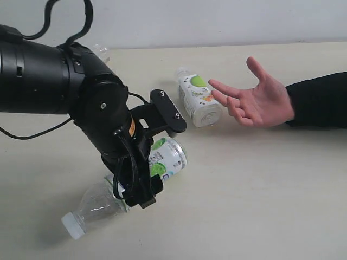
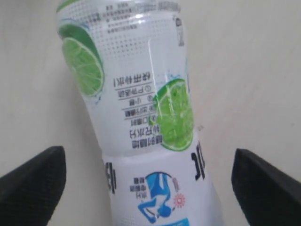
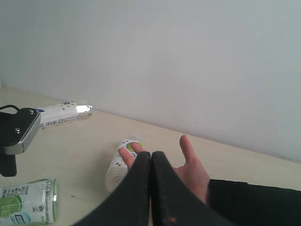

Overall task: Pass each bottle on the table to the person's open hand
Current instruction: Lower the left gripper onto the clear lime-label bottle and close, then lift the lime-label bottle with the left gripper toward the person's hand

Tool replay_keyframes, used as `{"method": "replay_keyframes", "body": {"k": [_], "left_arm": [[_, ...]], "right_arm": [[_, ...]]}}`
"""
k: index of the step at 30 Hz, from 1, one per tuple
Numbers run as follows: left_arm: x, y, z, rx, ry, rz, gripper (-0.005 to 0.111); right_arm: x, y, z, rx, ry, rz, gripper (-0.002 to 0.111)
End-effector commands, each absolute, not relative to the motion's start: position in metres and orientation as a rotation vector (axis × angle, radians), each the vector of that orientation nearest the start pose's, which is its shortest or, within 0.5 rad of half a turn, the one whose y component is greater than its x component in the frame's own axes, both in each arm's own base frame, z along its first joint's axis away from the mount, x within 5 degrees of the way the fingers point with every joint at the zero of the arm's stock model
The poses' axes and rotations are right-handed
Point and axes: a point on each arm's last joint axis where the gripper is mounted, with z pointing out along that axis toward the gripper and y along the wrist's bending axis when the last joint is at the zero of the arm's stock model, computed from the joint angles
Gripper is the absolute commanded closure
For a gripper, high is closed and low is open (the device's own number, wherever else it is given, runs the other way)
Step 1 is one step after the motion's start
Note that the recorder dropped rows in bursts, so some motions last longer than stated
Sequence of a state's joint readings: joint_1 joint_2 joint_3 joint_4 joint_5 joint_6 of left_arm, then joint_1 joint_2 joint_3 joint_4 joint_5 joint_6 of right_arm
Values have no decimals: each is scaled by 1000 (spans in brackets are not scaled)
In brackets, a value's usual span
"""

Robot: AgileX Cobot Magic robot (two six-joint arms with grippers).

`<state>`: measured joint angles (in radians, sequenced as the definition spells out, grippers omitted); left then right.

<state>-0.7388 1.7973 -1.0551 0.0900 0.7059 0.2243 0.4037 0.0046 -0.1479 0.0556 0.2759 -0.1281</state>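
The lime-print bottle (image 1: 169, 156) (image 2: 141, 103) (image 3: 26, 205) lies on its side on the table (image 1: 260, 189), its clear neck and white cap (image 1: 73, 225) pointing front-left. My left gripper (image 1: 156, 154) (image 2: 150, 188) is open and straddles it, one finger (image 2: 33, 183) on each side, apart from the bottle. The small white bottle with green fruit (image 1: 198, 98) (image 3: 117, 165) lies beside the fingertips of the person's open hand (image 1: 260, 103) (image 3: 194, 172). The white-blue label bottle (image 3: 63, 113) (image 1: 100, 52) lies near the back wall. My right gripper (image 3: 151, 157) is shut and empty. The pink-white bottle is out of view.
The bulky black left arm (image 1: 49, 76) and its cables cover the left part of the exterior view. The person's black sleeve (image 1: 320, 100) rests at the right edge. A pale wall (image 3: 188, 56) bounds the table's far side.
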Motion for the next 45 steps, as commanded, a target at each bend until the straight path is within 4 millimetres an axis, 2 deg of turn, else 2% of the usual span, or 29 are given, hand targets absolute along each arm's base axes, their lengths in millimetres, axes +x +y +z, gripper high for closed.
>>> {"method": "replay_keyframes", "body": {"k": [1, 8, 14, 15, 16, 19, 24, 26, 29, 32, 34, 38, 41, 45], "left_arm": [[252, -225, 158, 1427, 2529, 13, 16], [255, -227, 137, 1448, 2563, 28, 16], [256, -228, 136, 1450, 2554, 29, 17], [256, -228, 136, 1450, 2554, 29, 20], [256, -228, 136, 1450, 2554, 29, 26], [255, -227, 136, 1455, 2558, 34, 63], [257, -224, 139, 1503, 2526, 91, 107], [258, -221, 147, 1550, 2483, 151, 106], [264, -216, 171, 1604, 2431, 289, 106], [274, -214, 207, 1591, 2334, 396, 106], [278, -217, 230, 1549, 2267, 383, 106], [282, -231, 273, 1724, 1932, 399, 107], [286, -242, 290, 1814, 1757, 410, 107], [294, -256, 293, 1829, 1687, 418, 107]], "right_arm": [[43, 20, 237, -394, 1564, 272, 108], [43, 20, 237, -394, 1564, 272, 108], [43, 20, 237, -394, 1564, 272, 108], [43, 20, 237, -394, 1564, 272, 108], [43, 20, 237, -394, 1564, 272, 108], [43, 20, 237, -394, 1564, 272, 108], [43, 20, 237, -394, 1564, 272, 108], [43, 20, 237, -394, 1564, 272, 108], [43, 20, 237, -394, 1564, 272, 108], [43, 20, 237, -394, 1564, 272, 108], [43, 20, 237, -394, 1564, 272, 108], [43, 20, 237, -394, 1564, 272, 108], [43, 20, 237, -394, 1564, 272, 108], [43, 20, 237, -394, 1564, 272, 108]]}}
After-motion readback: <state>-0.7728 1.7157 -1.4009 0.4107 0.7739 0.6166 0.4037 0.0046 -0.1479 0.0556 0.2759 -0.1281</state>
